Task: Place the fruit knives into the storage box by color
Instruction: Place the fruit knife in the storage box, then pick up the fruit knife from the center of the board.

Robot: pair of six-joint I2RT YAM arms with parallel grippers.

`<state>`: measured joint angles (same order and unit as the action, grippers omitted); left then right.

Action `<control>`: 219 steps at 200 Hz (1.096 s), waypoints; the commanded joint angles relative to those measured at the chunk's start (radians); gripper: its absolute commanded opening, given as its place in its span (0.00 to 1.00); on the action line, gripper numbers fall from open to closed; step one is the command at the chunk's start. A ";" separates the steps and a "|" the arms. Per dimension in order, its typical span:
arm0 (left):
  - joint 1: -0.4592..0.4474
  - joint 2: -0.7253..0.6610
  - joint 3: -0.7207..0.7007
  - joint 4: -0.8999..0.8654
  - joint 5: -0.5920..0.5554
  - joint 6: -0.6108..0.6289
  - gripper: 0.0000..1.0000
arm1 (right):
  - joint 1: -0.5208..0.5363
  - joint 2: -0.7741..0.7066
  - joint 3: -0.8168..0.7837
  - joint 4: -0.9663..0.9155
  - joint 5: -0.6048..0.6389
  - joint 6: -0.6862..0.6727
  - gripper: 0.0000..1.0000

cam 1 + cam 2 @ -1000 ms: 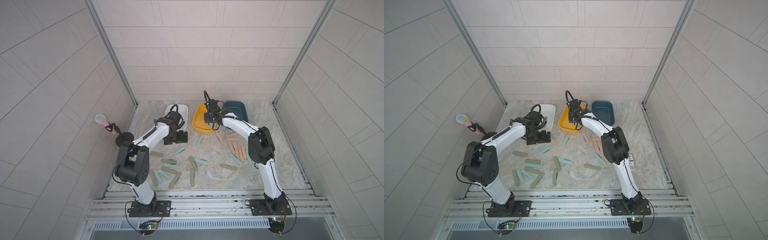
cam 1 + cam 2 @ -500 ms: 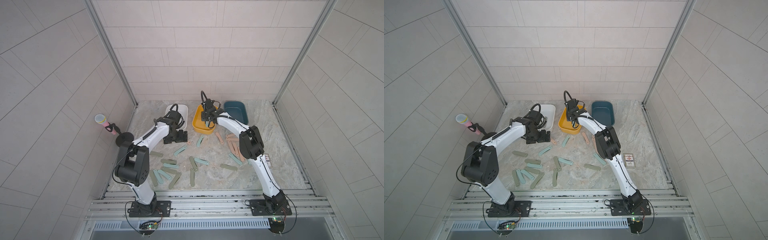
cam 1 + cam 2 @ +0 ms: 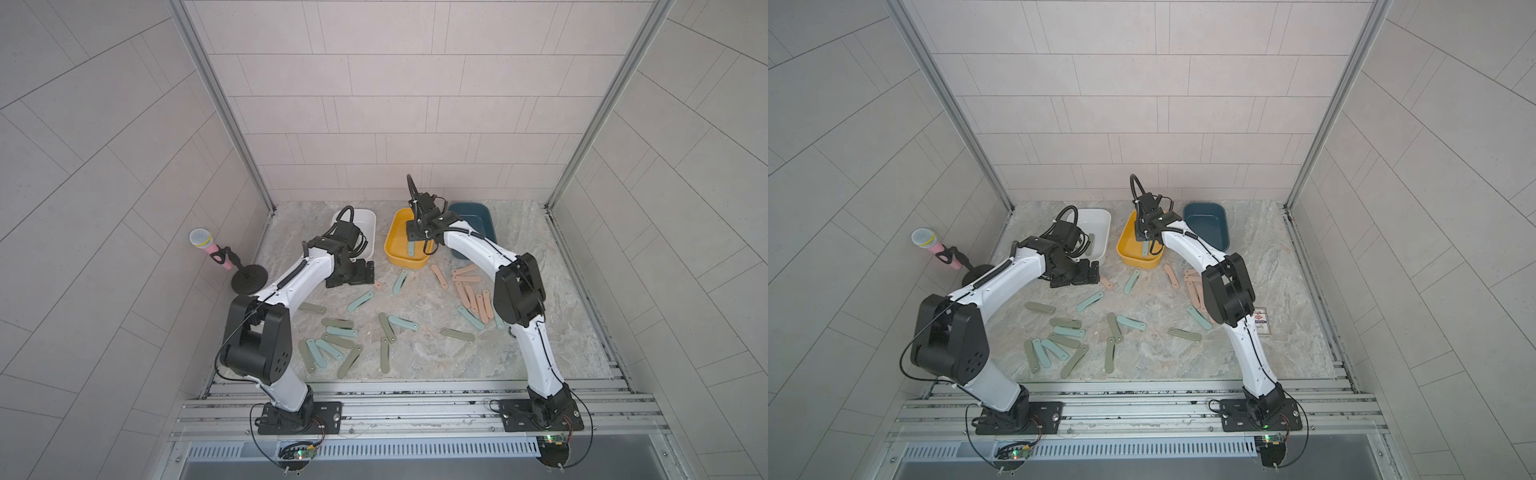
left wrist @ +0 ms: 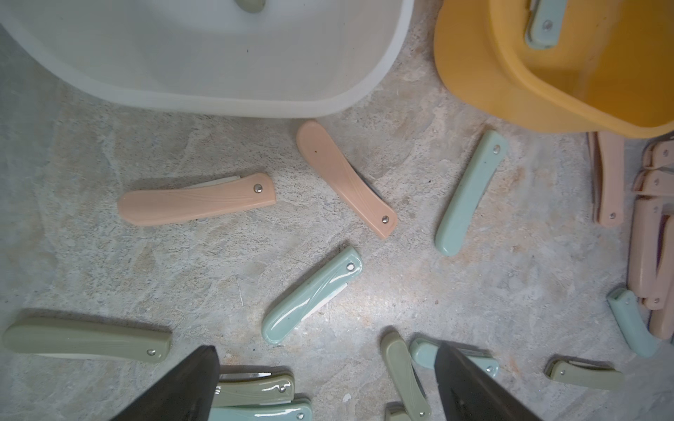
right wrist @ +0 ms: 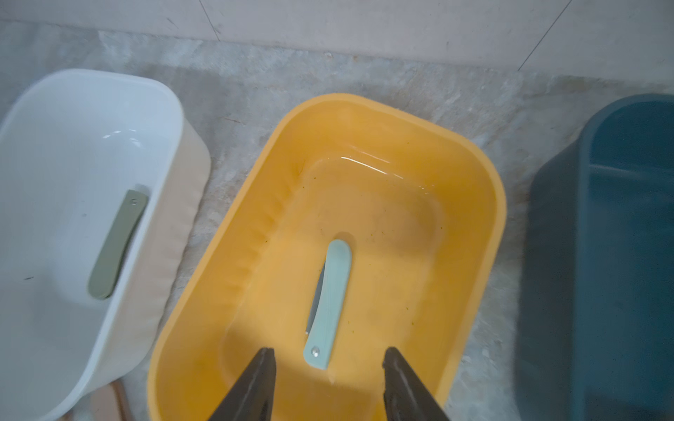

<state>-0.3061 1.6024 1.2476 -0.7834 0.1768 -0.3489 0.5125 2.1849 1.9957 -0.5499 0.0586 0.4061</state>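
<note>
Marble tabletop (image 3: 436,361); we see one olive-green knife (image 5: 116,244) in white tub (image 5: 73,120), one teal knife (image 5: 328,291) in yellow tub (image 5: 401,164); rest scattered; left gripper (image 4: 326,346) wide, right gripper (image 5: 328,350) parted, both empty.

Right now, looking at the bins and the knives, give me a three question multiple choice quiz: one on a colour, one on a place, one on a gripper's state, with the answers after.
1. What colour is the knife in the white bin?
A. peach-pink
B. light teal
C. olive-green

2. Where does the light teal knife below the right gripper lie?
A. in the white bin
B. in the yellow bin
C. in the dark blue bin

3. What state is the right gripper in?
A. shut on the light teal knife
B. open, holding nothing
C. shut on the yellow bin's rim

Answers:
1 C: its handle shows olive-green in the right wrist view.
2 B: it lies flat on the yellow bin's floor.
3 B: the jaws stand apart, with the knife lying free beneath them.
</note>
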 commanded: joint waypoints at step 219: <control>-0.045 -0.179 -0.154 -0.004 -0.026 0.028 1.00 | -0.003 -0.412 -0.687 0.028 0.023 -0.120 0.52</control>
<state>-0.3473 1.4395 1.0710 -0.7670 0.1822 -0.3389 0.5102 1.7794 1.3014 -0.4980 0.0677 0.3099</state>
